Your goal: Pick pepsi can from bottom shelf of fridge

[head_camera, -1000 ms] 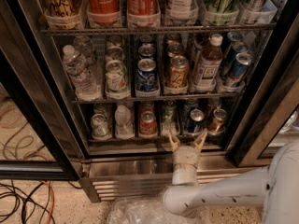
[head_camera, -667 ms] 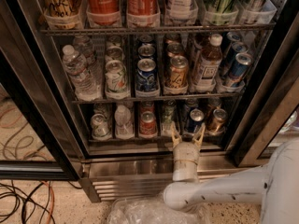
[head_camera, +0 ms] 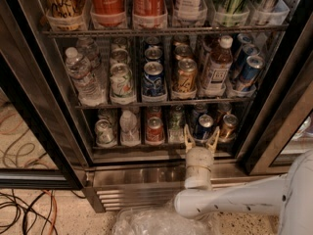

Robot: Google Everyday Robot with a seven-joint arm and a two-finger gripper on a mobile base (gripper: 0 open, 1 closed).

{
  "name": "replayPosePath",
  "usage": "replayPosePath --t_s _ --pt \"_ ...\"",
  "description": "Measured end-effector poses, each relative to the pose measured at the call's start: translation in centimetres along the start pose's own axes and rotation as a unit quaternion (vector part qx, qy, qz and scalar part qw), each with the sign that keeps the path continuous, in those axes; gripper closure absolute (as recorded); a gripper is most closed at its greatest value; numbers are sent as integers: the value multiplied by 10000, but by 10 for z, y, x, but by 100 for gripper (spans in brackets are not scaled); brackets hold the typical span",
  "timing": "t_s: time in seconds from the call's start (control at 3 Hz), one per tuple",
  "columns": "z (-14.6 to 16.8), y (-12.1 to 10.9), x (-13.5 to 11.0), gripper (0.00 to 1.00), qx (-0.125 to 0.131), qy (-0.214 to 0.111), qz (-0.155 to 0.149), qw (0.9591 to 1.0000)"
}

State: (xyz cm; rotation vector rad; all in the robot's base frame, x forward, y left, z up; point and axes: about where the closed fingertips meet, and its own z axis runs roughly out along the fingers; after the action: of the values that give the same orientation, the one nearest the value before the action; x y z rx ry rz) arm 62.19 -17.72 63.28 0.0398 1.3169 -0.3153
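Note:
The fridge point(head_camera: 44, 146) stands open with wire racks of drinks. On the bottom shelf point(head_camera: 161, 147) the dark-blue pepsi can point(head_camera: 203, 127) with a silver top stands between a green-labelled bottle point(head_camera: 176, 124) and a copper-brown can point(head_camera: 228, 126). My gripper point(head_camera: 201, 138) is open at the shelf's front edge. Its two pale fingers point(head_camera: 188, 136) point up on either side of the pepsi can's lower part, just in front of it. The white arm point(head_camera: 234, 202) reaches in from the lower right.
A red can point(head_camera: 155, 129), a water bottle point(head_camera: 129, 128) and a pale can point(head_camera: 103, 132) stand left on the same shelf. The middle rack point(head_camera: 161, 102) holds more cans and bottles. The ribbed steel base point(head_camera: 142, 180) lies below. Crumpled plastic point(head_camera: 151, 222) and cables point(head_camera: 24, 209) lie on the floor.
My gripper has moved slightly right and forward, from in front of the gap between the green-labelled bottle and the pepsi can to in front of the pepsi can. The cans have not moved.

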Motion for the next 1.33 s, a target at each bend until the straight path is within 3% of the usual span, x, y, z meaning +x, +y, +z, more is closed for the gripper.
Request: replayPosePath --t_s 0.33,1.33 --pt "0 -10 1 30 30 87 157 9998" --pt "6 -17 22 35 -295 498 401 9975"
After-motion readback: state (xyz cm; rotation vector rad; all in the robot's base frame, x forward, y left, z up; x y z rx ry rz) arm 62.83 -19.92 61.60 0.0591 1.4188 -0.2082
